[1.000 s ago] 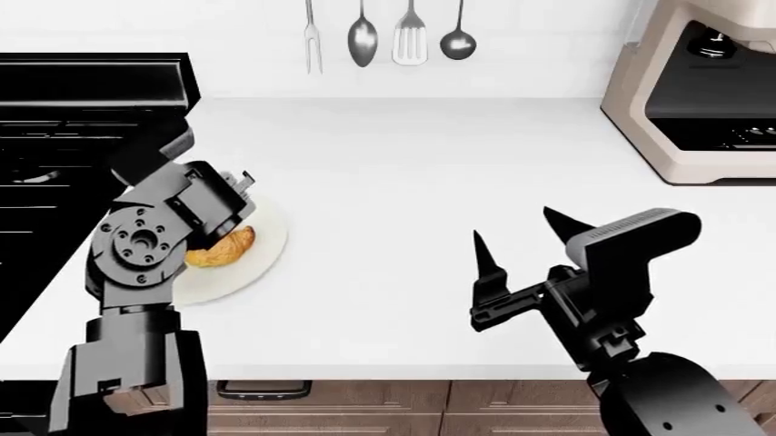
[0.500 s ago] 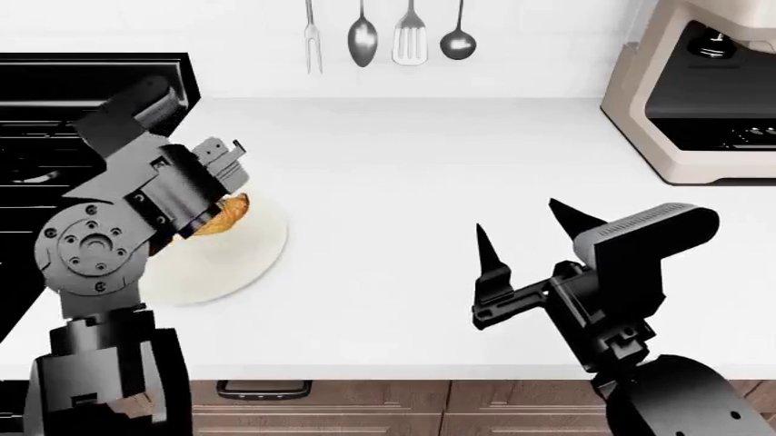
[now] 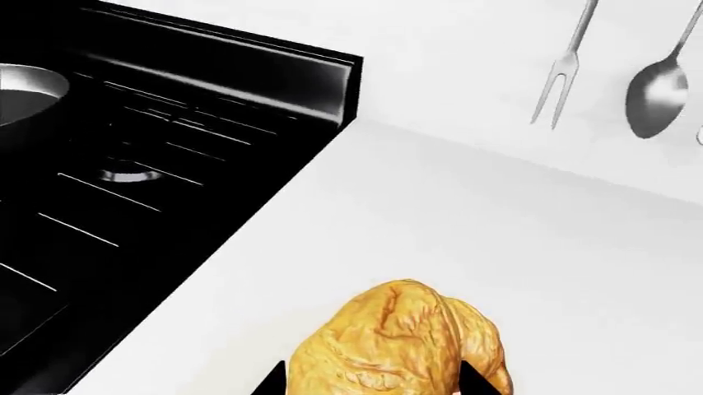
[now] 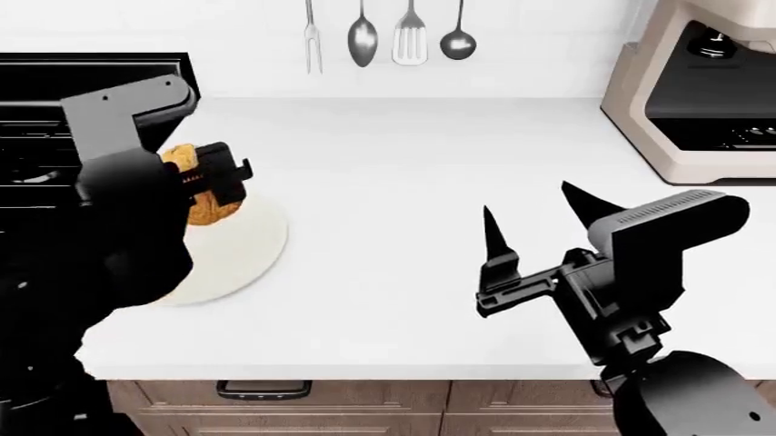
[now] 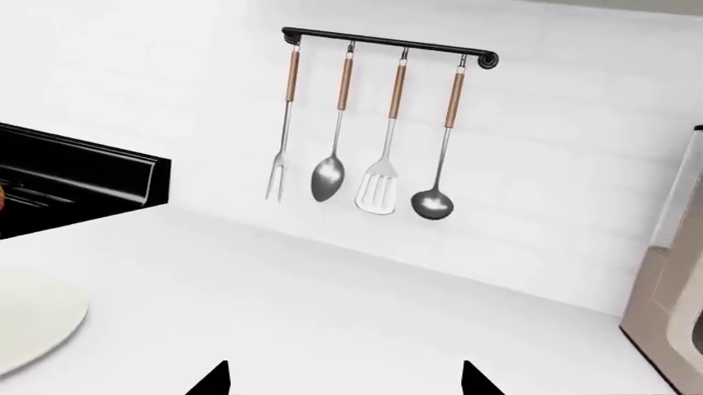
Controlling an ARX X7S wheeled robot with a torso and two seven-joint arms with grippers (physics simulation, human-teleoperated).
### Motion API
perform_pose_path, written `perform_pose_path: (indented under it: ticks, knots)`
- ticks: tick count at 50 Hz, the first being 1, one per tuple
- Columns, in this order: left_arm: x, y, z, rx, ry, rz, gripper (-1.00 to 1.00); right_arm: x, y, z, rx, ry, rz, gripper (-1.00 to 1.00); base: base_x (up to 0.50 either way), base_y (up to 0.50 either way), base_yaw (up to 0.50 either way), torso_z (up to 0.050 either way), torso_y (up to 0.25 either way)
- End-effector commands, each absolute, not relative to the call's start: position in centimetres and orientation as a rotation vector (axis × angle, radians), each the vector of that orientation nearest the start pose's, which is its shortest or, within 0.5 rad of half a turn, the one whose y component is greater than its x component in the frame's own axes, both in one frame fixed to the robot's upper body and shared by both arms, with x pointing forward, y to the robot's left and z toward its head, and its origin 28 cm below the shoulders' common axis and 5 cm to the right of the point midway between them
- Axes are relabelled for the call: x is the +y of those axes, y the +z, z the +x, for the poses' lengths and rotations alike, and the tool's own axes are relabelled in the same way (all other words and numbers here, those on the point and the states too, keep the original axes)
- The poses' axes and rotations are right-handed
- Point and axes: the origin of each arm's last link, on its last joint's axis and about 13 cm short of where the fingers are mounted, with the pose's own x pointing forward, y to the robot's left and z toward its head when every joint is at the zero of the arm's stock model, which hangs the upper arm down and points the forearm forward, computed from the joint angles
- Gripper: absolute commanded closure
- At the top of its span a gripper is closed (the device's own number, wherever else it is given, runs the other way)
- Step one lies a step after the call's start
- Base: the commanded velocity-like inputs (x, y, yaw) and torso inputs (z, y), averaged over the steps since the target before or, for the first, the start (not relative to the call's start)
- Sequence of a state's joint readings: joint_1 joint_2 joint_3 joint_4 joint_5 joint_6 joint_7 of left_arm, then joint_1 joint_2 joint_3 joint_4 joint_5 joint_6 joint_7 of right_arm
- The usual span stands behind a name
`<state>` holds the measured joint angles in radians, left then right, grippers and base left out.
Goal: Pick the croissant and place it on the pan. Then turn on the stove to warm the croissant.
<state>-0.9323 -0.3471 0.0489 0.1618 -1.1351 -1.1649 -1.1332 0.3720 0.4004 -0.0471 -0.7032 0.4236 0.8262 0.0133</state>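
Left tool (image 4: 216, 184) pinching the croissant (image 4: 194, 186) between its tips, lifted above the plate (image 4: 236, 254), close to the stove (image 3: 132, 164) edge. In its wrist view the pan (image 3: 25, 90) sits on the far burner, well beyond the tool. Right tool (image 4: 528, 222), tips spread wide, holds nothing, open white worktop (image 4: 424, 163) all round it.

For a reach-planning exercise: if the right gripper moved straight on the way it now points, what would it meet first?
Probably the wall, around the hanging utensils; the right gripper looks across bare counter first. Depth is uncertain.
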Motion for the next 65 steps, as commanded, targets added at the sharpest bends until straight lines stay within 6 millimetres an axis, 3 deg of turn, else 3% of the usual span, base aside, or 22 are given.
perform_pose_path:
  ticks: [1,10,31,65]
  knots:
    - [22.8,24.2,26.6,0.157,0.252,0.009,1.0,-13.5,19.0,22.6,-0.196,0.253,-0.129,-1.0,0.0,0.0,0.0,0.0,0.0]
    - [23.3,23.9,25.6,0.102,0.224,0.08,1.0,-13.5,19.1,22.3,-0.195,0.248,-0.158,-1.0,0.0,0.06,0.0,0.0,0.0]
    - [23.4,24.4,24.8,0.097,0.208,0.079,1.0,-13.4,19.0,22.5,-0.196,0.252,-0.169,-1.0,-0.11,0.5,0.0,0.0,0.0]
    - [23.6,24.9,25.1,0.101,0.222,0.069,1.0,-13.4,19.1,22.2,-0.21,0.255,-0.191,-1.0,-0.07,0.5,0.0,0.0,0.0]
